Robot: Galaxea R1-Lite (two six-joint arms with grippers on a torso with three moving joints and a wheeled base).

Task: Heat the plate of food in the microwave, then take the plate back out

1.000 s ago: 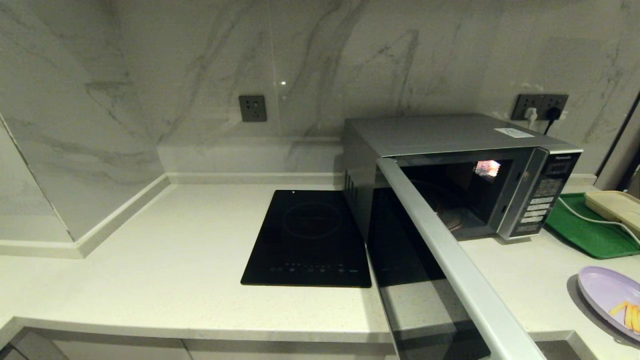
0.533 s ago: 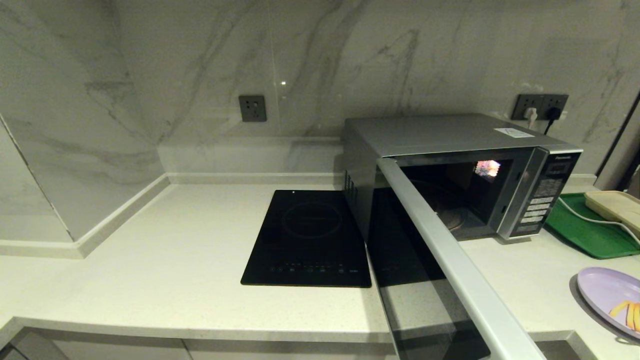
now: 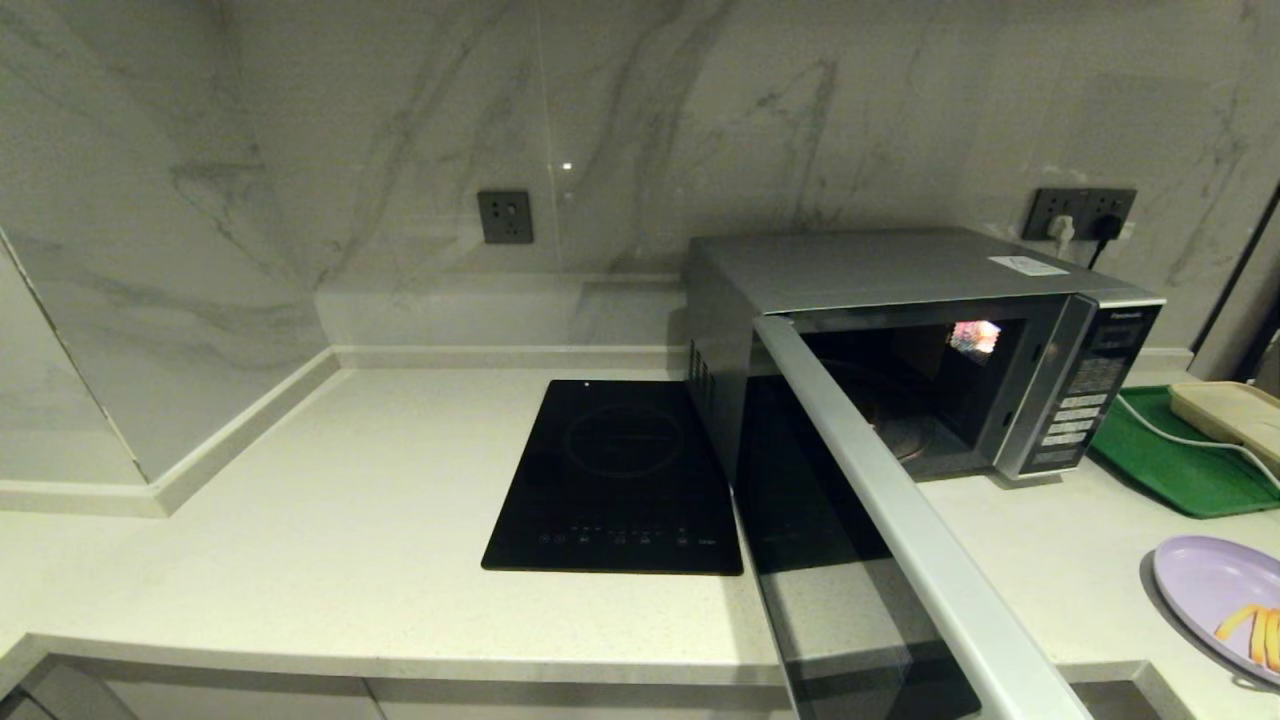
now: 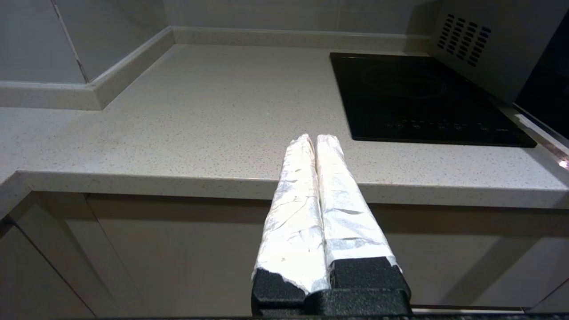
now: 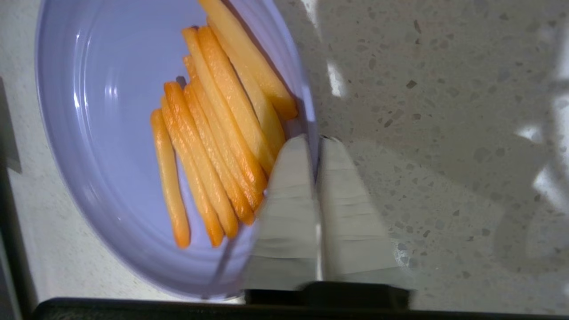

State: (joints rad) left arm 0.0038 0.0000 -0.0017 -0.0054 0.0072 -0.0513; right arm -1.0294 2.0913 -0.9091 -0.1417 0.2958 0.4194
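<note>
Microwave [image 3: 900, 300] sits on the counter [image 3: 350, 520] with its door [image 3: 880, 520] swung wide open and the cavity empty. The plate [image 3: 1205, 585] of fries [image 5: 213, 133] is well right of the microwave, near the counter's front edge, partly cut off in the head view. Right gripper [image 5: 316, 141] is opening at the plate rim, one finger inside against the fries and one outside; whether the plate is lifted yet I can't tell. Left gripper [image 4: 311, 140] is parked before the counter edge, left of the cooktop [image 3: 620, 480], fingers pressed together and holding nothing.

Progress: early. Door opened, plate not yet gripped. Left: grip plate, carry it into cavity, release, close door, start heating, reopen, take plate out.
</note>
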